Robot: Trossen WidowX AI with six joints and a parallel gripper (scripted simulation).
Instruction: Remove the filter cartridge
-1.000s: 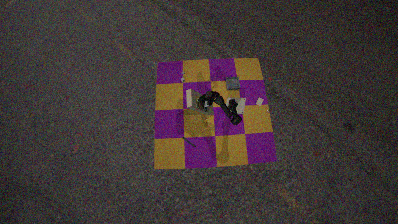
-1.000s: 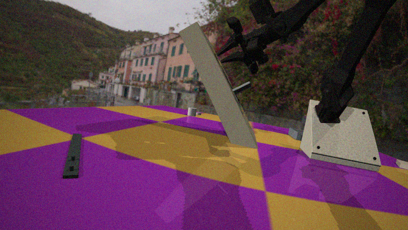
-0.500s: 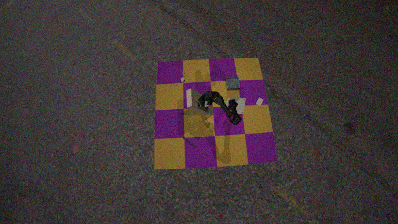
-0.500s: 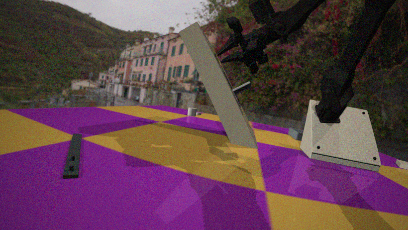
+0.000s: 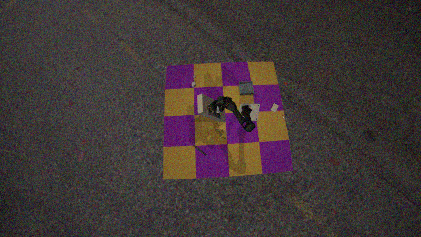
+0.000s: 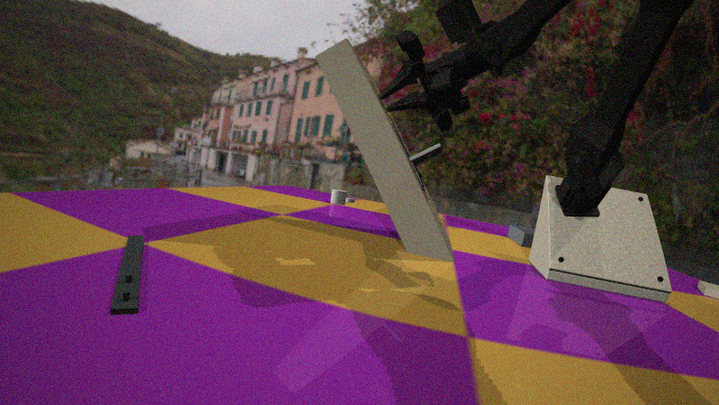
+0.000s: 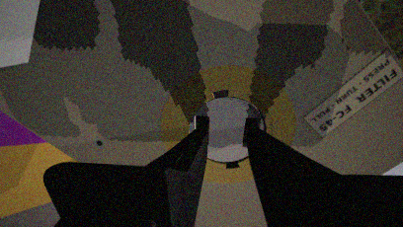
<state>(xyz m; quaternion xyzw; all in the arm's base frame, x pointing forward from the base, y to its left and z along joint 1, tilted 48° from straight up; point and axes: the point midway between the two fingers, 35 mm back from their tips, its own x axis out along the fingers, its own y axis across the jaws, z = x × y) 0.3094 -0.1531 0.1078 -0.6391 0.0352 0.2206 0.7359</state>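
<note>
The round pale filter cartridge (image 7: 227, 108) sits in the tilted service panel (image 6: 374, 145) (image 5: 199, 103) (image 7: 277, 202), inside a yellow ring in the wrist view. Dark notches show above and below it. My gripper (image 7: 227, 131) (image 6: 386, 103) is partly open, with nothing held between its fingers. Its two fingertips are at the cartridge face, one over each slot, and cover the slots. I cannot tell how deep the tips reach. The blue-grey tray (image 5: 246, 88) (image 6: 520, 235) lies off to the panel's side, behind the robot's base in the exterior view.
A pale flap (image 6: 426, 152) (image 7: 15, 32) sticks out from the panel face below the gripper. A white cylinder (image 5: 193, 84) (image 6: 338, 196) stands behind the panel. A dark bar (image 5: 200, 150) (image 6: 128, 276) and a pale block (image 5: 274, 107) (image 6: 708, 288) lie farther out.
</note>
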